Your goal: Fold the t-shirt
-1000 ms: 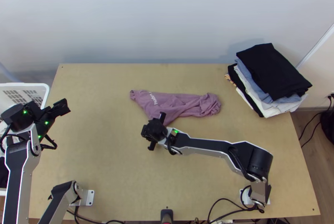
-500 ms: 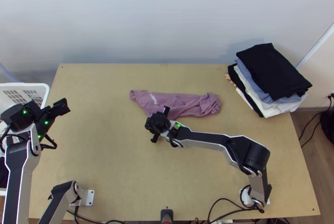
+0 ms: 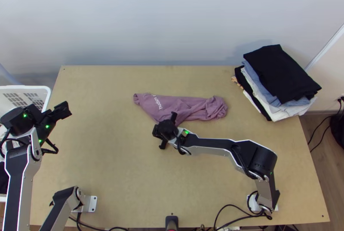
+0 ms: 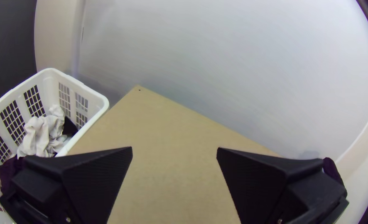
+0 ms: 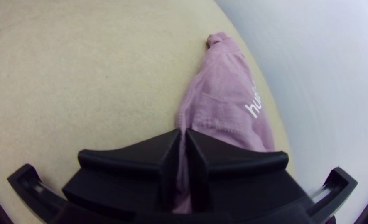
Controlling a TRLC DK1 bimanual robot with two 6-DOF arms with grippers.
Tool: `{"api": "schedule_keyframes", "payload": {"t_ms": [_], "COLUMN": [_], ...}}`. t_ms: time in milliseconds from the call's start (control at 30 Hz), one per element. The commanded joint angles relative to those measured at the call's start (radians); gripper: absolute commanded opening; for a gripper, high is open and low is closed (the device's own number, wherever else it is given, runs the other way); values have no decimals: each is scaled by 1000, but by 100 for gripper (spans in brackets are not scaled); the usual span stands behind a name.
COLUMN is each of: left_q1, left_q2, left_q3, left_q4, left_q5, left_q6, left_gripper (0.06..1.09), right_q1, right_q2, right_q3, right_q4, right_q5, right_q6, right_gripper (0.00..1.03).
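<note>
T-shirt (image 3: pixel 195 105), mauve with white lettering, is caught at its edge by the right claw (image 3: pixel 166 130), whose 2 fingers are clamped on a thin fold. From where I stand, the rest lies bunched in a long, narrow heap across the middle of the table (image 3: pixel 107 166), nearer the wall. Well apart, the left claw (image 3: pixel 63 109) hangs with its 2 fingers wide apart, near a white basket (image 3: pixel 43 87) holding crumpled laundry (image 4: pixel 40 135). Across the table, a pile of folded clothes (image 3: pixel 279 74) sits at the far right corner.
</note>
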Motion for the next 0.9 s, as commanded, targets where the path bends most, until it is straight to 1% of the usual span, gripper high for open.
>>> {"api": "schedule_keyframes", "payload": {"t_ms": [0, 67, 167, 367, 667, 867], "left_q1": [6, 6, 6, -14, -78, -115], "left_q2": [0, 0, 0, -3, -8, -6], "left_q3": [-14, -14, -9, -5, 6, 10], "left_q4": [20, 20, 18, 17, 18, 20], "left_q5": [5, 5, 7, 7, 2, -4], "left_q6": [-11, -11, -11, -23, -51, -49], "left_gripper": [104, 104, 104, 104, 104, 104], "right_q1": [2, 3, 5, 5, -15, -40], "right_q2": [-7, -38, -104, -259, -391, -403], "right_q3": [-33, -27, 2, 137, 313, 534], "right_q4": [0, 2, -1, -60, -119, -126], "right_q5": [17, 18, 26, 67, 106, 112], "right_q6": [-18, -9, 33, 89, 79, 34], "right_gripper": [3, 3, 3, 3, 3, 3]}}
